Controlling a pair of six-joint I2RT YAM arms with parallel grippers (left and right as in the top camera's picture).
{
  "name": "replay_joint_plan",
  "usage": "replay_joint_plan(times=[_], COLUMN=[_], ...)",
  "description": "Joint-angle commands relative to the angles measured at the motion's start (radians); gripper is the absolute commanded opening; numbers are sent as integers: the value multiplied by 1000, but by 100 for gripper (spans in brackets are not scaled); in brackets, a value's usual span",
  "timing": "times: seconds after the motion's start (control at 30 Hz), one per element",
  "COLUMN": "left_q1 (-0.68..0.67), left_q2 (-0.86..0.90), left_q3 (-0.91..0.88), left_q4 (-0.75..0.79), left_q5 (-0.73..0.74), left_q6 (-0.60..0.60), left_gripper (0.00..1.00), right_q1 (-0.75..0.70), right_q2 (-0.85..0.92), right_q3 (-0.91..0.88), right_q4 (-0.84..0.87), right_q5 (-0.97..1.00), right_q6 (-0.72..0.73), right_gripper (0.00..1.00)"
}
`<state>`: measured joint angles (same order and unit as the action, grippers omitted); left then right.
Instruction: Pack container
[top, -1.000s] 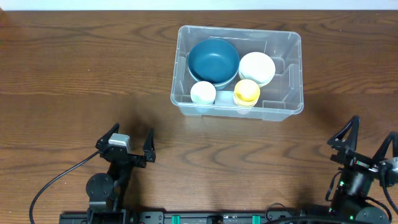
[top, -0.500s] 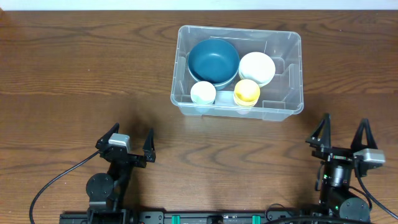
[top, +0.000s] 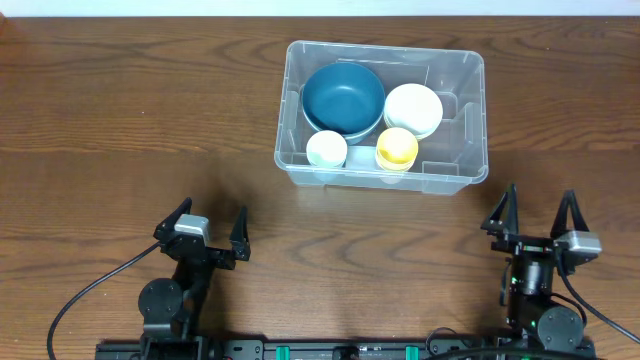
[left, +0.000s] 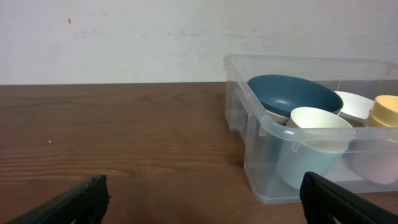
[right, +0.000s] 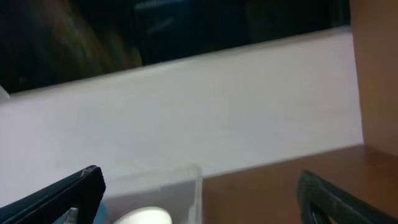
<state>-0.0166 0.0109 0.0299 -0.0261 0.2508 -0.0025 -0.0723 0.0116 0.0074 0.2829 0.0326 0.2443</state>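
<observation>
The clear plastic container (top: 460, 120) stands at the back middle of the table. In it lie a blue bowl (top: 343, 97), a white bowl (top: 413, 108), a white cup (top: 326, 149) and a yellow cup (top: 397, 147). The left wrist view shows the container (left: 261, 134) to the right, with the blue bowl (left: 292, 96) and white cup (left: 317, 134) inside. My left gripper (top: 202, 228) is open near the front left, empty. My right gripper (top: 537, 211) is open at the front right, empty. In the right wrist view a container corner (right: 196, 186) shows low down.
Brown wooden table (top: 120, 120) runs all round the container. A white wall (left: 124, 43) backs the table's far edge. A cable trails from the left gripper to the front edge.
My right arm has swung left and turned, its fingers now pointing to the back, past the container's right side. The left arm and the container's contents have not moved.
</observation>
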Motion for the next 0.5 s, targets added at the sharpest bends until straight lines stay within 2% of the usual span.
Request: replay_joint_plan(times=[0.0,0.1,0.2,0.47], left_q1=[5,5,5,5], left_q2=[-7,-7,-7,-7], left_q3=[-26,-26,-26,-26], left_q4=[-21,-20,-21,-21], left_q5=[-4,-4,-4,-4], left_q6=[6,6,6,6], left_gripper=[98,98,98,98], right_q1=[14,14,14,14], right_q2=[-6,-6,-6,-6], right_q3=[-3,-3,-3,-3], right_q4=[-39,-82,-146,-346], right_q5=[-4,-4,-3,-4], right_q6=[-108,-260,-333,-335], right_gripper=[99,99,99,99])
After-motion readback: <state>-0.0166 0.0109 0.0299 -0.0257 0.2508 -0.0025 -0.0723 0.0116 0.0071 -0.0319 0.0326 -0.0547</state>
